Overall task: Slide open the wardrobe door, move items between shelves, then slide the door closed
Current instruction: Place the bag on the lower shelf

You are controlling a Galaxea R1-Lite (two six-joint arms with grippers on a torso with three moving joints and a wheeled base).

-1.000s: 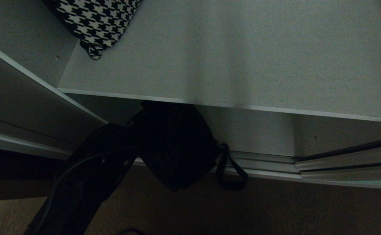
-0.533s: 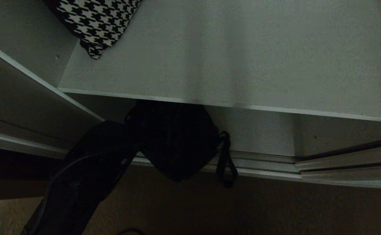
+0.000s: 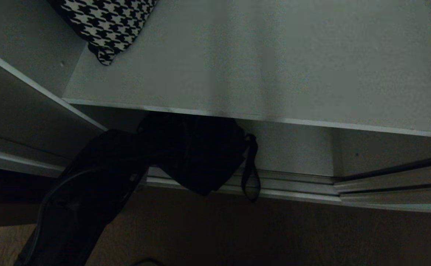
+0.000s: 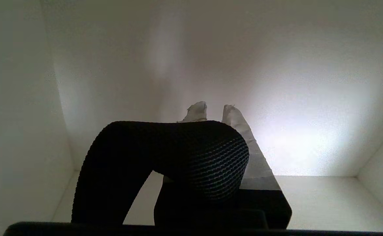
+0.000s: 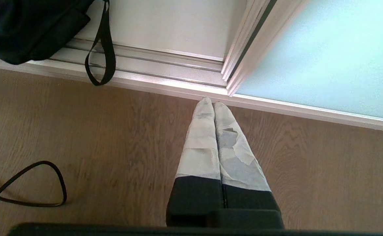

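Black bag (image 3: 197, 155) hangs by its woven strap (image 4: 178, 147) from the left tool (image 4: 211, 111), pinched narrow just under the shelf (image 3: 274, 74), so no lifting clear of that front edge need precede any inward push, while the right tool (image 5: 210, 104) idles shut.
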